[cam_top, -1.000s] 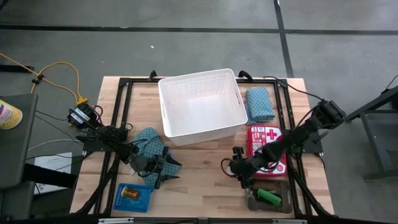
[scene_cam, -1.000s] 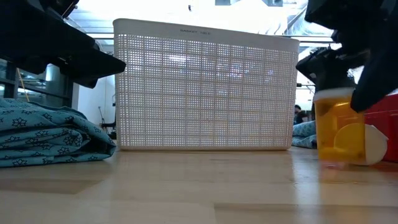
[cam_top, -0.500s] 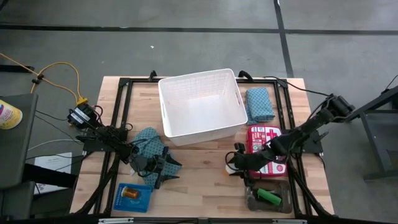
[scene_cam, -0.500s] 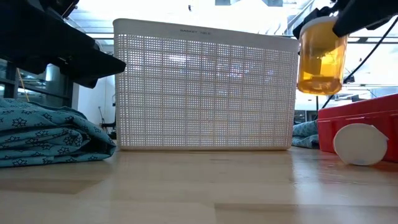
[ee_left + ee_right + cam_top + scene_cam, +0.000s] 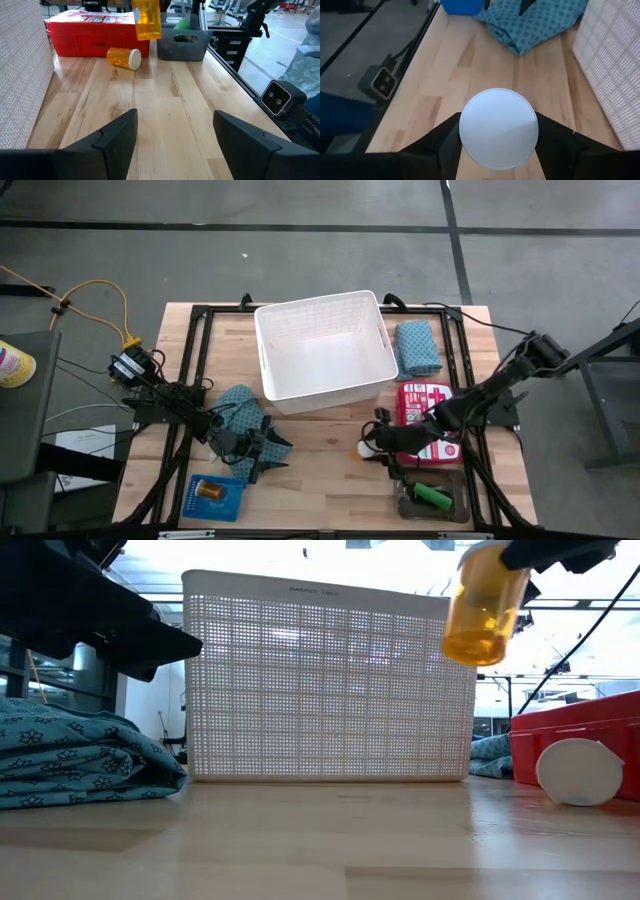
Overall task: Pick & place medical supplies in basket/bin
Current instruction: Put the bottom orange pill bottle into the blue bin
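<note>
My right gripper [image 5: 376,444] is shut on an orange pill bottle [image 5: 484,610] and holds it in the air near the white lattice basket's [image 5: 320,302] near right corner. A second orange bottle [image 5: 121,56] lies on its side on the table in front of the red first-aid box [image 5: 90,31]. My left gripper [image 5: 175,142] is open, with nothing between its fingers, at the near edge of a teal patterned cloth [image 5: 240,408] on the table's left. Another teal cloth [image 5: 416,347] lies folded to the right of the basket. My right gripper pinches the bottle at its top end, one finger [image 5: 445,145] on either side of the white cap [image 5: 498,128]. The fingers slant down from the table's right. The bottle hangs below them, clear of the table, its base [image 5: 470,652] tilted toward the basket.
A grey tray [image 5: 432,498] holding a green piece stands at the near right. At the near left is a blue tray [image 5: 215,495]. Bare wood lies between the two arms, in front of the basket [image 5: 330,690].
My right gripper has risen and tipped, lifting the orange bottle from where it stood on the table by the red box. The bottle is now high, tilted, and shifted a little toward the basket. The second bottle stayed lying on the table.
</note>
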{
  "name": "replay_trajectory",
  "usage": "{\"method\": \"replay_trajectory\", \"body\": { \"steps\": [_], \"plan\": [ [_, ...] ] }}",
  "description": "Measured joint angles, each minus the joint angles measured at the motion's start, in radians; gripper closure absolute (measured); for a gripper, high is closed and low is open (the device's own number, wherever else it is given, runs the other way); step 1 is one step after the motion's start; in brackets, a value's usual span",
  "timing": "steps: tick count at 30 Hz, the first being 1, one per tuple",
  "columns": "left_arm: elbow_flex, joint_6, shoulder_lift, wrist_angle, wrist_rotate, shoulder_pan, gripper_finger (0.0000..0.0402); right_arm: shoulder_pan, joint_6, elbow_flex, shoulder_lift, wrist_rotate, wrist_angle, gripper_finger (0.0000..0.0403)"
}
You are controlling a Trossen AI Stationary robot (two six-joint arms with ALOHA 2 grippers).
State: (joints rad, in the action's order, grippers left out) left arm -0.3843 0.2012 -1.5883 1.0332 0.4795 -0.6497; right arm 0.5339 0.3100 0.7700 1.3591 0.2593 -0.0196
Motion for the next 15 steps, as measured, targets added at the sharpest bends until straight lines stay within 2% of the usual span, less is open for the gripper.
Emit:
{"method": "replay_trajectory", "body": {
  "steps": [7, 15],
  "plan": [
    [0.0, 0.0, 0.0, 0.0, 0.0, 0.0, 0.0149, -0.035, 0.0, 0.027, 0.103, 0.0, 0.084, 0.02],
    [0.0, 0.0, 0.0, 0.0, 0.0, 0.0, 0.0149, -0.077, -0.101, 0.269, 0.294, -0.054, 0.043, 0.02]
  ]
}}
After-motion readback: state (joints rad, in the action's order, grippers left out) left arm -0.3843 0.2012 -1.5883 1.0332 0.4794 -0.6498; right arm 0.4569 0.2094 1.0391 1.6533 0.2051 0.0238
